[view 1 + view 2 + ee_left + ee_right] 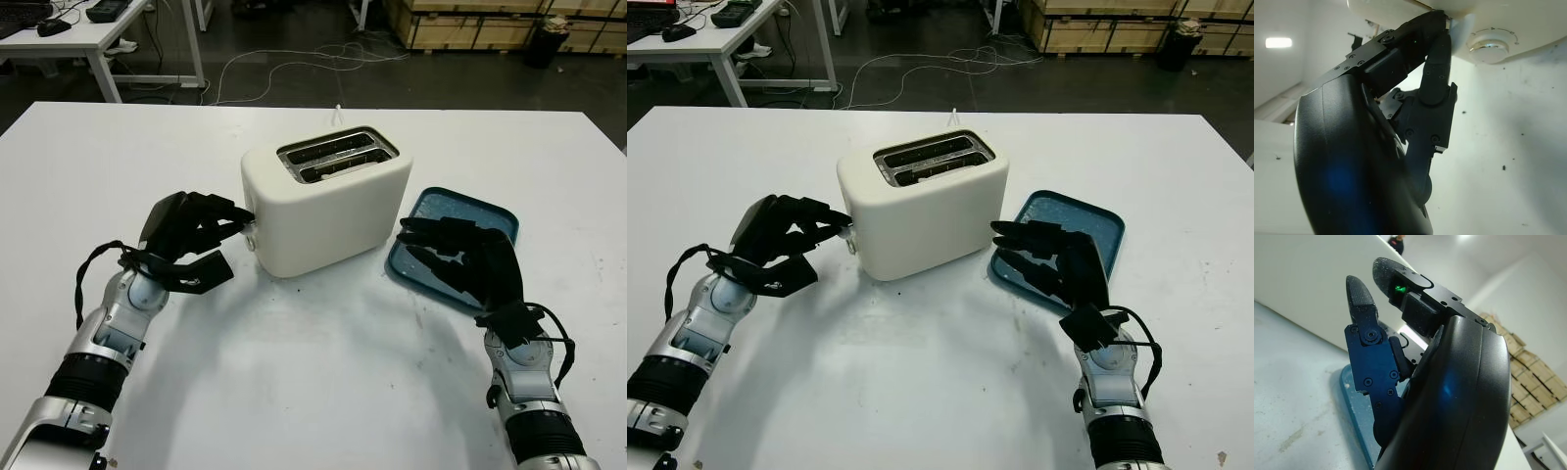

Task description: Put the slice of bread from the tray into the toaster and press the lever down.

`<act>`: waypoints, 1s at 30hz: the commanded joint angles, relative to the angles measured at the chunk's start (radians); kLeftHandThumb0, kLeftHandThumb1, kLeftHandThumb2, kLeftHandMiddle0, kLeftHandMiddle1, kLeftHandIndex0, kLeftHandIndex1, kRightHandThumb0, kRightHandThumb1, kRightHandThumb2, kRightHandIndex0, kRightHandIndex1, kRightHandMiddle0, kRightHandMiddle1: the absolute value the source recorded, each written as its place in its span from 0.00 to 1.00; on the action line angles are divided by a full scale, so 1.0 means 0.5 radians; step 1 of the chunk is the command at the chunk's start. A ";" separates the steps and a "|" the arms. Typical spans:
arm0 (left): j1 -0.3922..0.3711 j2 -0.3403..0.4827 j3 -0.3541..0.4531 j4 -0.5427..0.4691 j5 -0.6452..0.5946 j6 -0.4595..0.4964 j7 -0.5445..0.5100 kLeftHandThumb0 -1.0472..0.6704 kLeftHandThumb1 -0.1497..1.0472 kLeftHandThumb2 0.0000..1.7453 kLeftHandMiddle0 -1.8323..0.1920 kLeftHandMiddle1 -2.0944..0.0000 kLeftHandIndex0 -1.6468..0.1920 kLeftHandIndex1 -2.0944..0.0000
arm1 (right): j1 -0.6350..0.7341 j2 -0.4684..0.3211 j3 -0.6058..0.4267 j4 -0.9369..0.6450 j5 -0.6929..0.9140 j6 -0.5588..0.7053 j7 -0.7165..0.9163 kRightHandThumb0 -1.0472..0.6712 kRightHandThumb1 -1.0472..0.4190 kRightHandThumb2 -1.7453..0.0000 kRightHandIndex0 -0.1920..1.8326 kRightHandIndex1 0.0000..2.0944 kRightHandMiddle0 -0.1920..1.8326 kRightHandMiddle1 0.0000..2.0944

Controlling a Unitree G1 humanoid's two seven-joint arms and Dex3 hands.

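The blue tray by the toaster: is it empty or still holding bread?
Empty, where visible: the blue rectangular tray shows bare bottom; the right robot hand covers part.

We find open table (pixel 313 382) in front of the toaster (pixel 328 211) and between our arms, while the toaster blocks the middle and the blue tray (pixel 460 240) sits just beside its right side.

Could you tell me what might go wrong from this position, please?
The left hand has its fingers on the lever end of the toaster, close to the dial; they might slip onto it, or shove the toaster sideways. The open right hand over the tray could knock it.
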 commanded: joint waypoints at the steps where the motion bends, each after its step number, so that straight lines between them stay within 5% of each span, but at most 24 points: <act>1: 0.138 -0.133 -0.257 0.077 0.126 0.083 -0.193 0.45 0.89 0.06 0.49 0.43 0.24 1.00 | 0.007 0.002 -0.014 -0.012 -0.010 0.011 -0.017 0.40 0.09 1.00 0.65 0.03 0.62 0.00; 30: -0.213 -0.028 -0.374 0.054 0.219 0.047 -0.254 0.44 0.87 0.02 0.46 0.45 0.23 0.99 | 0.027 -0.011 -0.023 -0.042 -0.024 0.049 -0.017 0.39 0.09 1.00 0.65 0.02 0.62 0.00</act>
